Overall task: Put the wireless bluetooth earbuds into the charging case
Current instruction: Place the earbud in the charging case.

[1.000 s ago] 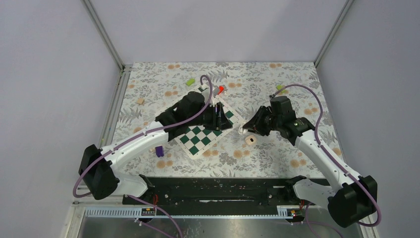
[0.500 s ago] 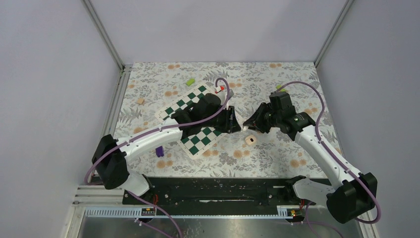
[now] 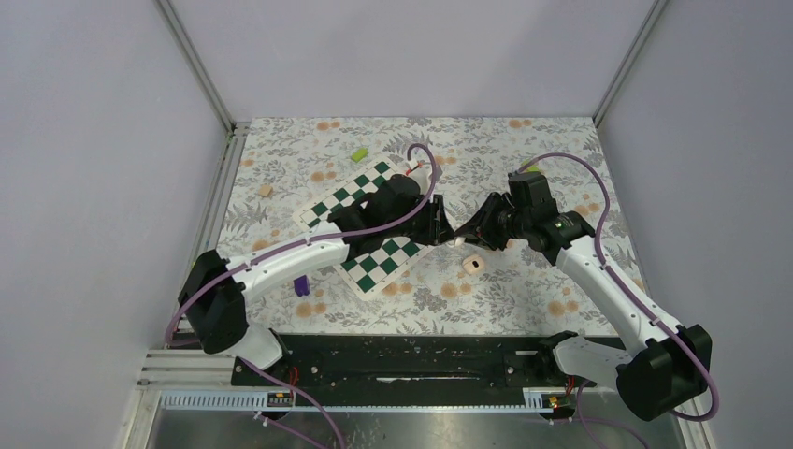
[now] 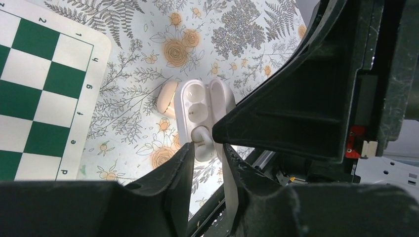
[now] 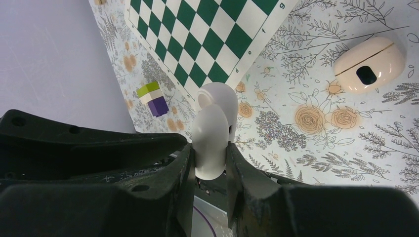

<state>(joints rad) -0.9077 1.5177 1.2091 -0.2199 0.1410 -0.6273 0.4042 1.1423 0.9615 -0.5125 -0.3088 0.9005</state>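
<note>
Well, the charging case [image 4: 197, 101] hangs open above the floral cloth [image 4: 237, 29]. Its long axis runs up and down the left wrist view with a slight lean, its 2 glossy white halves sit side by side, and its hollowed inside is turned toward my left pincer [image 4: 207, 152]. My right pincer [image 5: 210, 157] is closed narrow on one end of the case, so from that wrist it stands straight out along the fingers, 2 smooth rounded backs overlapping. My left pincer is drawn narrow on 1 small white earbud [image 4: 201, 140], which touches the lower well of the hollowed half. From above, my left arm stretches diagonally over the chessboard [image 3: 374, 267] and my right arm reaches in from the opposite side, so the 2 pincers are nose to nose just off the board's right edge. A beige rounded shell [image 5: 369, 64] with a dark oval hole lies on the cloth near the case, apart from it.
</note>
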